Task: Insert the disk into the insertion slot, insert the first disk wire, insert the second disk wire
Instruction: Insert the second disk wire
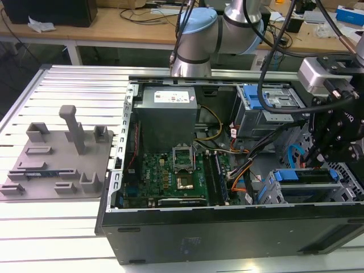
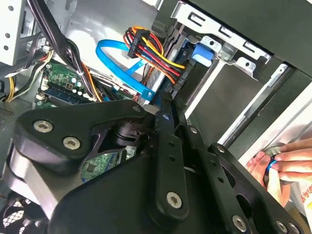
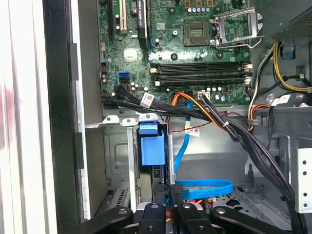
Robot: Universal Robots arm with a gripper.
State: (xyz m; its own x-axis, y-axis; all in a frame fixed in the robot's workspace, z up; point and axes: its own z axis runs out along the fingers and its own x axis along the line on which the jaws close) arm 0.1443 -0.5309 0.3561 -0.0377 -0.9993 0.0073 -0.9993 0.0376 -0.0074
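Observation:
The disk (image 1: 307,175), in its bright blue frame, lies inside the insertion slot (image 1: 296,193) of the low grey cage at the exterior view's right. Its blue frame end shows in both wrist views (image 3: 149,146) (image 2: 202,52). A bundle of red, yellow and black wire (image 2: 156,56) runs to the disk's rear edge. A flat blue wire (image 2: 119,58) (image 3: 204,187) loops round and ends at my fingertips. My gripper (image 1: 321,153) (image 2: 162,105) (image 3: 176,189) hangs just behind the disk, its fingers closed together on that blue wire's end.
A taller grey cage with a blue latch piece (image 1: 267,102) sits behind the disk's bay. Black cable bundles (image 3: 234,131) cross between the motherboard (image 1: 170,170) and the bay. A person's hands hold a small object beyond the case's outer edge. A grey fixture plate (image 1: 57,159) lies outside the case.

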